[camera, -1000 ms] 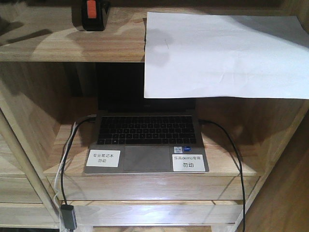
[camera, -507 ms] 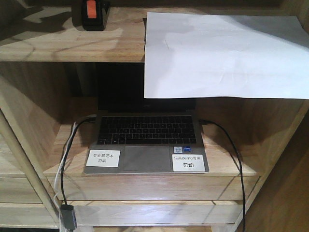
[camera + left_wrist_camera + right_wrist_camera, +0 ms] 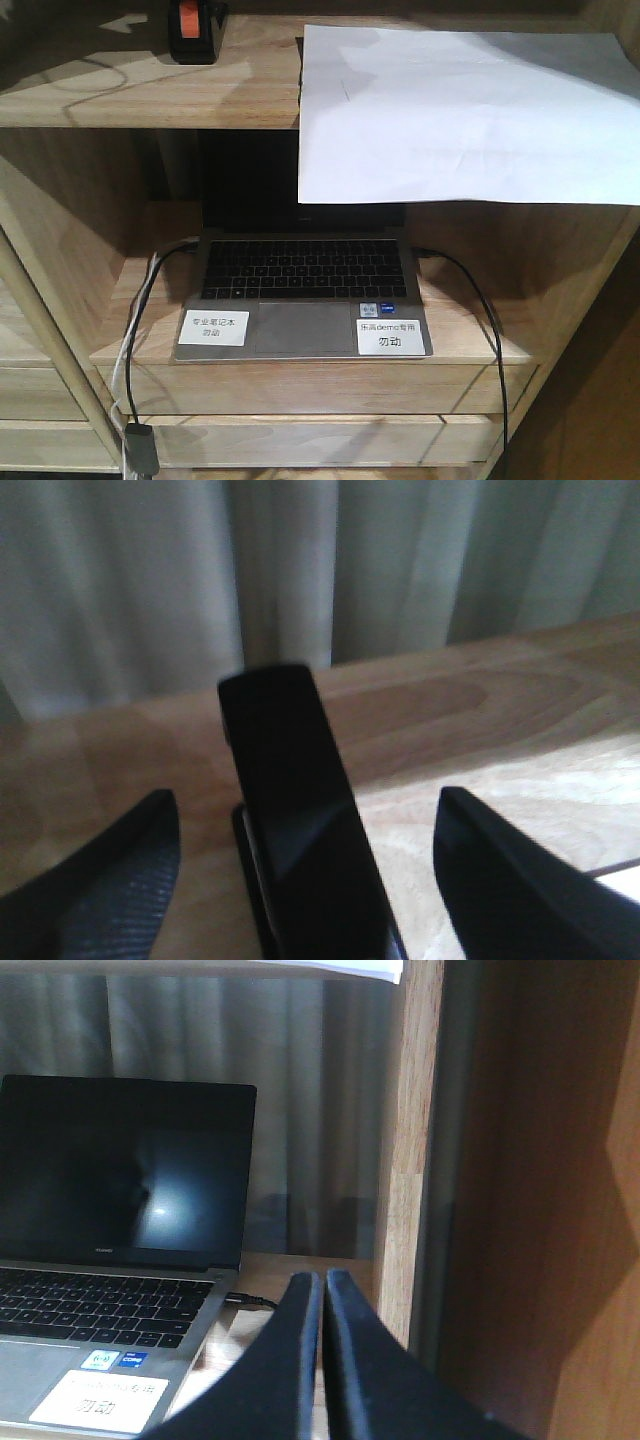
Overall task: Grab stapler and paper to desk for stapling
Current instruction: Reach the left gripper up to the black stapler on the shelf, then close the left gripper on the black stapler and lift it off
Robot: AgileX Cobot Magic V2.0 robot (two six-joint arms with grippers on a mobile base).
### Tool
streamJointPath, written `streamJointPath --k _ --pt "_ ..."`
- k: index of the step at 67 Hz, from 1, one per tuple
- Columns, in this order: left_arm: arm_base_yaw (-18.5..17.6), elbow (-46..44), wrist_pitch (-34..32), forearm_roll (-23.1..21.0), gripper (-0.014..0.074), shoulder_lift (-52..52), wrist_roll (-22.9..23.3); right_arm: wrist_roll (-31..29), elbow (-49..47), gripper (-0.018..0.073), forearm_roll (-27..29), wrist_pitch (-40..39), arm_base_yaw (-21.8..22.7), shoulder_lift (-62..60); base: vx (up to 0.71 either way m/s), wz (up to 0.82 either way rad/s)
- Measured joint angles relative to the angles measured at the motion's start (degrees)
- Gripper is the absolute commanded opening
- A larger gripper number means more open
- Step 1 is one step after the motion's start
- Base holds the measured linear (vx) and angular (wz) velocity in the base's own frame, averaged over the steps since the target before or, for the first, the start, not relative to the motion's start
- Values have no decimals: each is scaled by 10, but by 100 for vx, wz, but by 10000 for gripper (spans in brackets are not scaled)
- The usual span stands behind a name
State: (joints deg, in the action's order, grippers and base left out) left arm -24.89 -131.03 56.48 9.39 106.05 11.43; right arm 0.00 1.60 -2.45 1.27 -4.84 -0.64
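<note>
The black stapler (image 3: 192, 30) with an orange mark stands on the top shelf (image 3: 120, 90) at the left. The white paper sheet (image 3: 460, 110) lies on the same shelf to its right, its front edge hanging over the shelf. In the left wrist view the stapler (image 3: 300, 840) lies between the spread fingers of my left gripper (image 3: 307, 798), which is open and not touching it. My right gripper (image 3: 318, 1280) is shut and empty, low beside the laptop's right edge. The paper's edge (image 3: 330, 968) shows above it.
An open laptop (image 3: 300, 290) with a dark screen sits on the lower shelf, with cables (image 3: 480, 310) at both sides. A wooden upright (image 3: 410, 1160) stands just right of my right gripper. A curtain (image 3: 300, 570) hangs behind the top shelf.
The shadows on the left of the top shelf have grown and shifted. The stapler, paper and laptop have not moved.
</note>
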Motion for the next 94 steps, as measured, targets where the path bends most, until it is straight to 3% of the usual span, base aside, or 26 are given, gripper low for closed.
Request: streamJointPath --k 18,25,34,45,64,80,94 --pt "0 -5 12 0 510 31 12 0 0 -9 0 0 0 0 0 0" --pt "0 -6 16 0 454 40 27 0 0 -9 0 0 0 0 0 0" --pt "0 -7 16 -4 293 44 39 0 0 -9 0 0 0 0 0 0" --pt "-1 -7 16 -1 -6 44 44 0 0 -9 0 0 0 0 0 0" --pt "-1 -7 27 15 -7 31 41 0 0 -9 0 0 0 0 0 0" --pt "-11 3 46 15 -7 -30 -13 0 0 -9 0 0 0 0 0 0" --pt "-36 103 11 17 -7 -114 -22 0 0 -9 0 0 0 0 0 0"
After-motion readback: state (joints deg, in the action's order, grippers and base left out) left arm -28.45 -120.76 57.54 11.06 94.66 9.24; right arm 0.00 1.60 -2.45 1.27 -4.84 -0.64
